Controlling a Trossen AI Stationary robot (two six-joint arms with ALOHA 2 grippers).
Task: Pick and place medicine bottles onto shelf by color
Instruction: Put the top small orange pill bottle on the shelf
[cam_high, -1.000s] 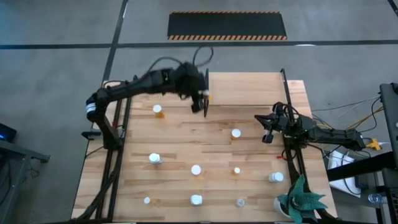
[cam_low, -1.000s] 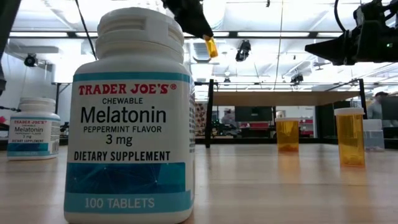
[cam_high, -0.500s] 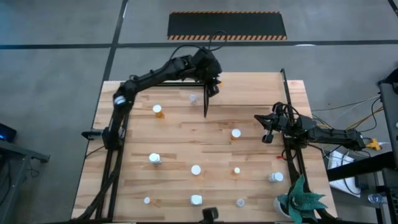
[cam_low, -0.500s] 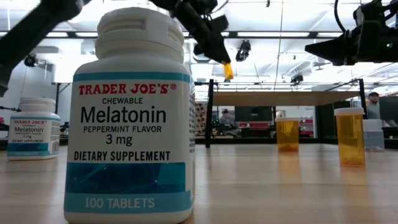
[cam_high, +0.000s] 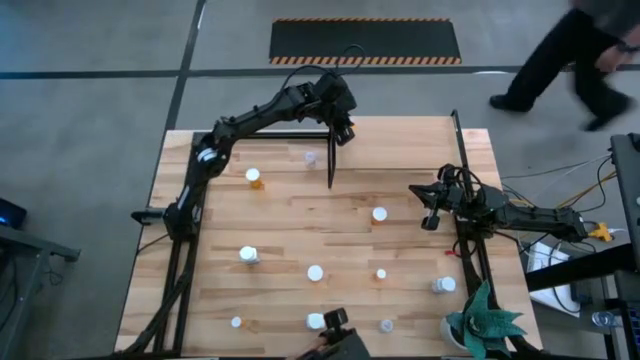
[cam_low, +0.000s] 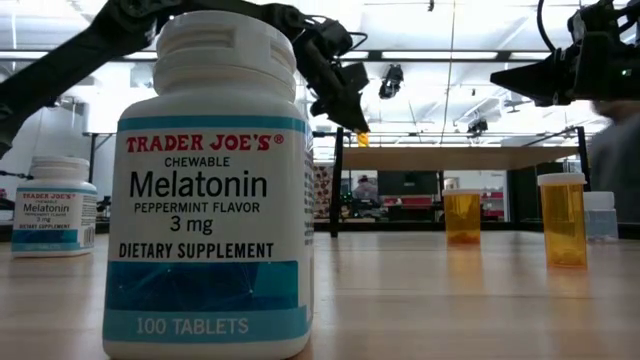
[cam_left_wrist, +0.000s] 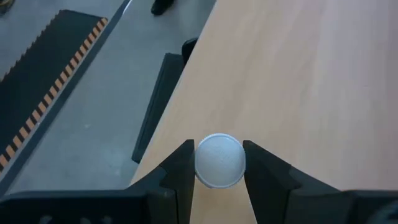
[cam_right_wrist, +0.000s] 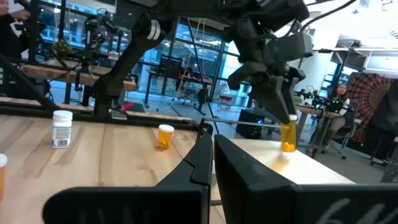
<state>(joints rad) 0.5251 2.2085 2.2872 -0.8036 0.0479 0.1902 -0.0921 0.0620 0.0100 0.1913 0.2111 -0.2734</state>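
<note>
My left gripper (cam_high: 342, 128) reaches over the table's far edge, above the left end of the shelf (cam_high: 400, 138), and is shut on a small orange bottle (cam_right_wrist: 288, 137) with a white cap (cam_left_wrist: 219, 160). The shelf is a light-wood board between black posts (cam_low: 337, 180). Several other bottles stand upright on the plank table, among them an orange one (cam_high: 254, 178) and white ones (cam_high: 379, 214) (cam_high: 315, 272). My right gripper (cam_high: 428, 206) hangs shut and empty above the table's right side, near the right post. My left gripper pinches the bottle's white cap (cam_left_wrist: 200, 163) by two opposite sides between its two fingers. The fingers come from above and point down. The bottle hangs upright below them, its base (cam_right_wrist: 288, 149) at or just above the shelf board; whether it touches, I cannot tell.
A large white Melatonin bottle (cam_low: 210, 190) stands close to the low camera; a smaller one (cam_low: 55, 208) is to its left and two orange bottles (cam_low: 562, 222) to its right. A green plant (cam_high: 485, 322) sits at the near right corner. A person (cam_high: 580, 50) walks on the floor beyond the table.
My left gripper has carried the orange bottle toward the table's far edge and down to the shelf's left end, keeping it upright. A person has walked into view on the floor beyond the table.
</note>
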